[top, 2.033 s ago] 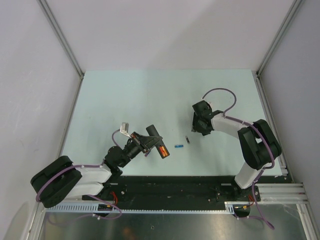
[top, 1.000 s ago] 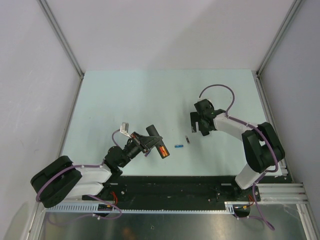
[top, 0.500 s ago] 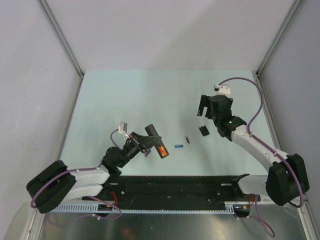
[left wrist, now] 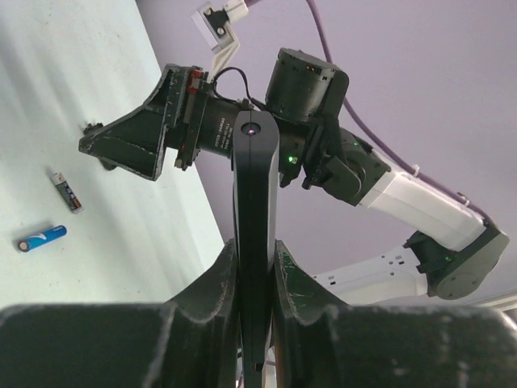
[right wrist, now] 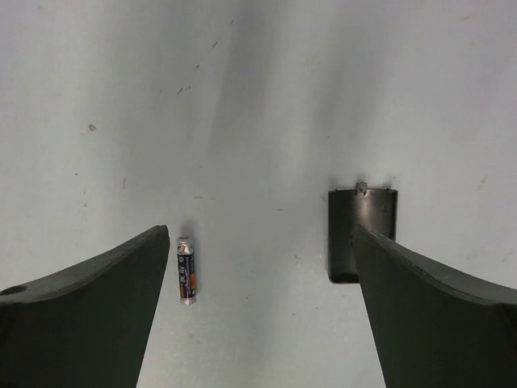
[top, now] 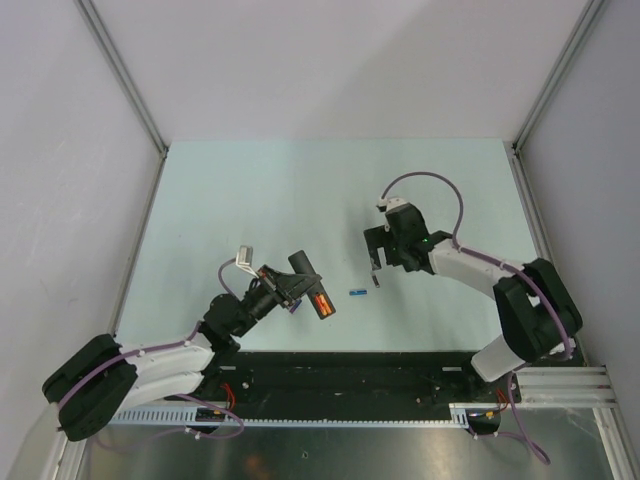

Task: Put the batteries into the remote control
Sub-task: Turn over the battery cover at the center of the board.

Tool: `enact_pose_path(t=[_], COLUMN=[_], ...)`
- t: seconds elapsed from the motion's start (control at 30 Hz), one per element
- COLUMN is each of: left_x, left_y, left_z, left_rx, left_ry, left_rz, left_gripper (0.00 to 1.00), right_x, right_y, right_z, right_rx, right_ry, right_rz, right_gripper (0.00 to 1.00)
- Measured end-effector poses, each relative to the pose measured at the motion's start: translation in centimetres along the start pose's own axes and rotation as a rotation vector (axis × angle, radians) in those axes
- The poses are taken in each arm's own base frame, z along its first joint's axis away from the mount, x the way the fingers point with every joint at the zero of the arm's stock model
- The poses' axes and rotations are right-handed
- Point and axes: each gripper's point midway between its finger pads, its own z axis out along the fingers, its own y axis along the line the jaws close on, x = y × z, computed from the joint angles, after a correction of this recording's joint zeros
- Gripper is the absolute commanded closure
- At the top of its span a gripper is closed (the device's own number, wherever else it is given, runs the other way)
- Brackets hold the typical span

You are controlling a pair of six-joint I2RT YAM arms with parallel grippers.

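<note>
Even, diffuse light fills the top view; the pale table shows no glare, and shadows on it are faint and soft; the smallest things there are barely resolved. In the left wrist view the left hand is a dark, blurred mass along the bottom edge; the remote control it clamps looks sharper higher up; the whole scene tilts steeply. In the right wrist view broad grey shadow bands cross the table; the spread right hand is dim and soft-edged; the battery and black cover are crisp.
</note>
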Motion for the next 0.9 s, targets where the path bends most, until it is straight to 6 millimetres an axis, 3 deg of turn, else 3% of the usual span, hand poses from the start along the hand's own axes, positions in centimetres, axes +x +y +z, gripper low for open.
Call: enact_pose_path(t=[0.1, 0.4, 0.9], left_x=[0.1, 0.2, 0.3], left_y=[0.4, 0.6, 1.0], left_z=[0.0, -0.1, -0.1], left_rx=[-0.017, -0.022, -0.037], left_ry=[0.006, 0.007, 0.013], left_rz=[0.004, 0.016, 0.024], left_gripper=[1.0, 1.0, 1.0], right_x=[0.6, 1.7, 3.2], right_y=[0.5, -2.0, -3.3], right_z=[0.7, 0.9, 1.8], right_rx=[0.009, 0.112, 0.14], right_ry=[0.039, 0.092, 0.152], right_rz=[-0.046, -0.061, -0.038], right_gripper=[0.0, 0.0, 0.0])
